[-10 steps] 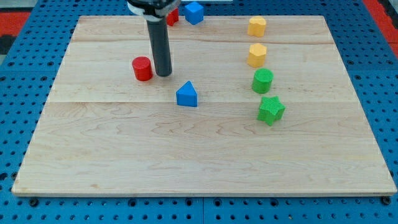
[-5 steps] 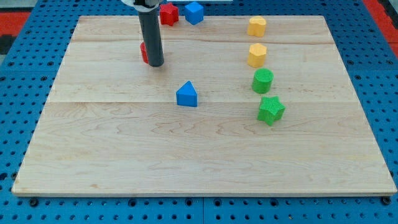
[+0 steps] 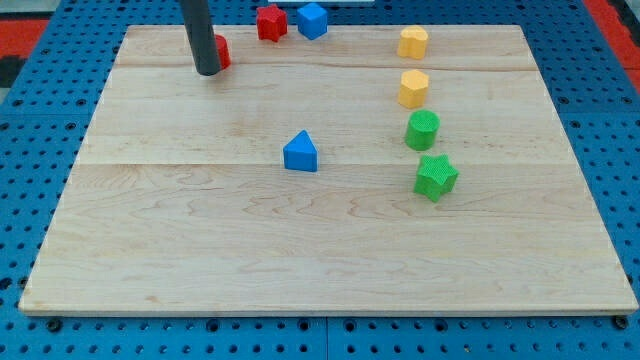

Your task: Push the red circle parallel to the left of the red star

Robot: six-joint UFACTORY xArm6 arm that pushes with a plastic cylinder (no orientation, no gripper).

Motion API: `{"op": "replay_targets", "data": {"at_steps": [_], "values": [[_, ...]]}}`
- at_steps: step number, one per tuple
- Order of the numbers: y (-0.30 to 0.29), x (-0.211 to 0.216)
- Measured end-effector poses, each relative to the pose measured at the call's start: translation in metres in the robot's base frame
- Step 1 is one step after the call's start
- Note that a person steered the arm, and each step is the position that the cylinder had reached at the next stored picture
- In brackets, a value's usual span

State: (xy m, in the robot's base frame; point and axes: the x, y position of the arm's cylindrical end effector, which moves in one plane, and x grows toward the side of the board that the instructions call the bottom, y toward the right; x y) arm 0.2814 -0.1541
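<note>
My tip (image 3: 208, 72) has driven the red circle (image 3: 221, 51) up-left, now near the red star (image 3: 270, 22); slightly lower still; no hand fitted, so no grip state.

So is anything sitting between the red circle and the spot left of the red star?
Nothing visible. My tip touches the red circle, which is mostly hidden behind the rod; bare wooden board lies between it and the red star.

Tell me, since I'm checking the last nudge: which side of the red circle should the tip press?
Probably its lower face. The red circle sits left of the red star but lower, mostly hidden behind my tip, so push toward the view's top.
</note>
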Motion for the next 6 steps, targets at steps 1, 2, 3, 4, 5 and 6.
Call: {"op": "replay_targets", "data": {"at_steps": [1,2,3,4,5,6], "values": [[0.018,-0.018],[0.037,-0.035],[0.037,-0.059],[0.015,-0.054],[-0.010,-0.054],[-0.011,-0.048]]}}
